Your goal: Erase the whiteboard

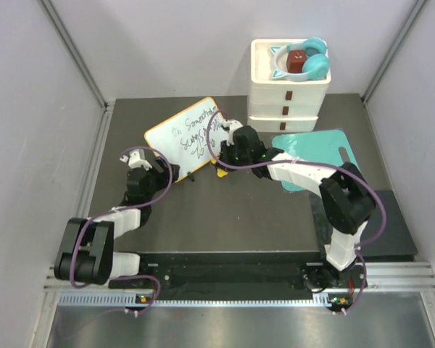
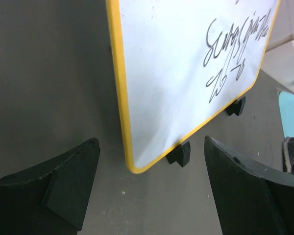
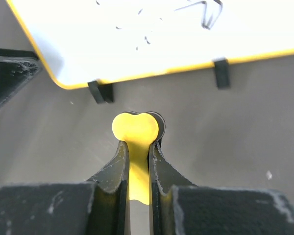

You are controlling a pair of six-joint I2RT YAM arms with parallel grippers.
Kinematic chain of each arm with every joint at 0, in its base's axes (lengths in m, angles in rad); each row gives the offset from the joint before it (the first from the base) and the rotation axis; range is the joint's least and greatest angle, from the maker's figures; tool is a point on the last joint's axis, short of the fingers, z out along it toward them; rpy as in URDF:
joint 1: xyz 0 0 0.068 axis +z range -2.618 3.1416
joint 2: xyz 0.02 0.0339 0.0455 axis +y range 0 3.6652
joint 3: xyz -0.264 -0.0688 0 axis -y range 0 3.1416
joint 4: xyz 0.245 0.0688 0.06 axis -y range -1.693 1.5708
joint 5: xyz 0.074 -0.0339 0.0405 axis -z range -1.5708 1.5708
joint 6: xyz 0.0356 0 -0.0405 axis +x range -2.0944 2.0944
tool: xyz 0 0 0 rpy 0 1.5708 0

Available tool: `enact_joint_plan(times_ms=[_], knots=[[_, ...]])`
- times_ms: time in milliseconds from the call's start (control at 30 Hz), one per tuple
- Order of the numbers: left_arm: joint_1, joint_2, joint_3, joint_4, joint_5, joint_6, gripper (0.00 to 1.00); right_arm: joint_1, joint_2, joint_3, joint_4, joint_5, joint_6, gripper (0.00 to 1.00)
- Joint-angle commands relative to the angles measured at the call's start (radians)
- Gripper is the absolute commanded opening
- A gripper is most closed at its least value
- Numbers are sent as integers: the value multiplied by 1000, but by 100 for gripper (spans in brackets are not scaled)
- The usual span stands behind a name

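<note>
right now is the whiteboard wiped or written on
Written on: black handwriting shows on the whiteboard in all three views. The right gripper holds a yellow eraser short of it.

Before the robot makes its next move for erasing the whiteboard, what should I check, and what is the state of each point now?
1. Right gripper shut on the yellow eraser: ok.
2. Eraser touching the whiteboard: not ok, it sits short of the lower edge.
3. Left gripper bracing the board: not ok, jaws open near its corner, not touching.
4. Board standing on its black feet: ok.
5. Grip firm enough for wiping: cannot tell.
</note>
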Motion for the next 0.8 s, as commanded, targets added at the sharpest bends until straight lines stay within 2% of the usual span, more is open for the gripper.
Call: enact_joint_plan(times_ms=[0, 133, 267, 367, 467, 567, 767], knots=[[8, 83, -18, 318, 38, -8, 90, 11, 65, 124, 41, -81, -12, 0], [8, 164, -32, 410, 58, -39, 85, -14, 108, 175, 116, -115, 28, 0], [8, 287, -44, 544, 104, -61, 82, -97, 132, 173, 238, -178, 154, 0], [8, 367, -65, 695, 136, -85, 76, -121, 174, 230, 242, -193, 166, 0], [8, 442, -90, 839, 148, -116, 70, -121, 232, 323, 174, -157, 140, 0], [6, 512, -114, 962, 157, -137, 59, -121, 286, 380, 169, -153, 123, 0], [17, 603, -127, 1079, 188, -174, 33, -121, 355, 425, 169, -143, 96, 0]])
